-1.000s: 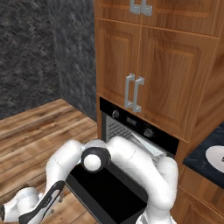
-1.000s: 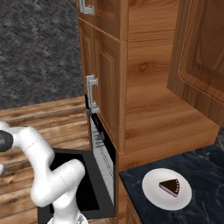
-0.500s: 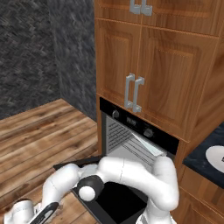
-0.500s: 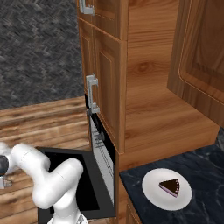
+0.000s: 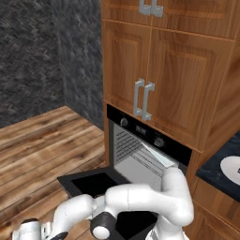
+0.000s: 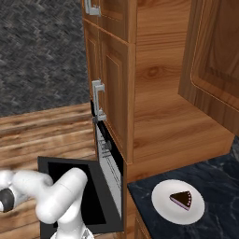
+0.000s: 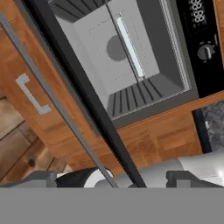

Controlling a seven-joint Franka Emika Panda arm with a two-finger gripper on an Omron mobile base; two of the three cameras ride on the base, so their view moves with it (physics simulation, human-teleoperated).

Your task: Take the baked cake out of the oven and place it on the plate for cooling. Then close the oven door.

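So the cake (image 6: 181,198) is sitting on the plate (image 6: 161,205), over on the dark surface (image 6: 219,182) to the right of the oven (image 5: 140,152). The door (image 6: 65,184) hangs wide open, flat out over the wood floor (image 5: 42,140), and you can see the pale inside and wire racks. The arm is bent way down low in front of it, with the claw (image 7: 111,179) spread apart, nothing in it, right by the door's edge and grey handle (image 7: 52,98).

black oven door (image 6: 70,186); white plate (image 6: 163,207)
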